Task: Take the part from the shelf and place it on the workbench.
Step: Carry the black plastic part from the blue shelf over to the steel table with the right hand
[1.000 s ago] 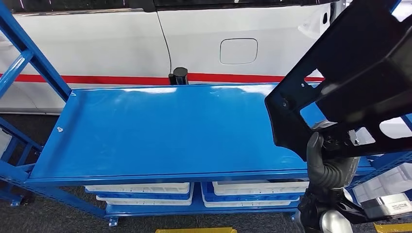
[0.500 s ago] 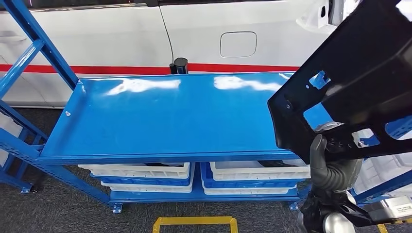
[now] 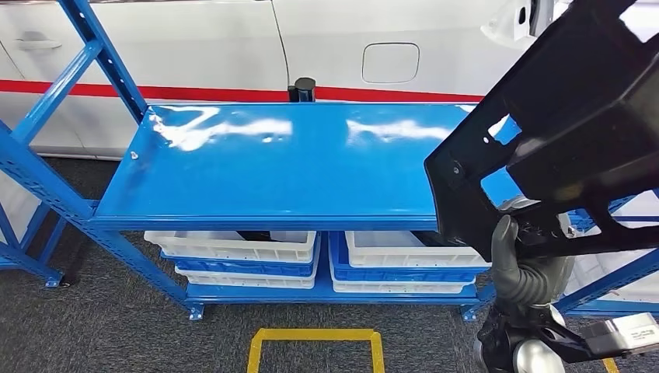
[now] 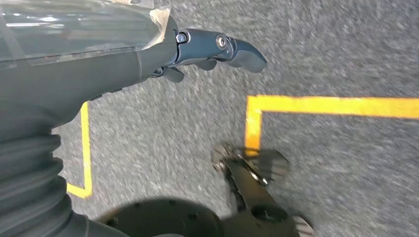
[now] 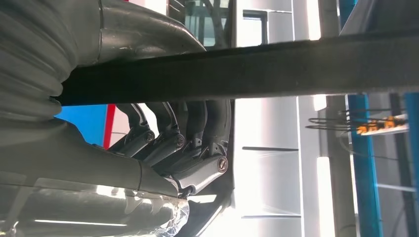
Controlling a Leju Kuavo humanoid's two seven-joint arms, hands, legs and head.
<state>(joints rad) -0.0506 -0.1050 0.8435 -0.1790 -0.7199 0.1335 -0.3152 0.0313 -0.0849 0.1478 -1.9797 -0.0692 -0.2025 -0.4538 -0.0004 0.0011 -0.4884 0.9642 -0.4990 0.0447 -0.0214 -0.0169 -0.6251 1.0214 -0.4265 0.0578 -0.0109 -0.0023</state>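
The part is a large black plastic panel with cut-outs, tilted up at the right of the head view. My right hand grips its lower edge from below and holds it in the air in front of the right end of the blue shelf top. In the right wrist view, dark fingers curl around the part's black bar. My left hand hangs over grey carpet with its fingers stretched out and nothing in them.
Under the bare shelf top sit white and blue bins. Blue frame uprights stand at the left. A white car with a red stripe is behind the shelf. Yellow floor tape marks the carpet in front.
The whole view has shifted: the shelf now looks farther off, with more floor and yellow tape showing. The part stays in my right hand at the same spot in the picture.
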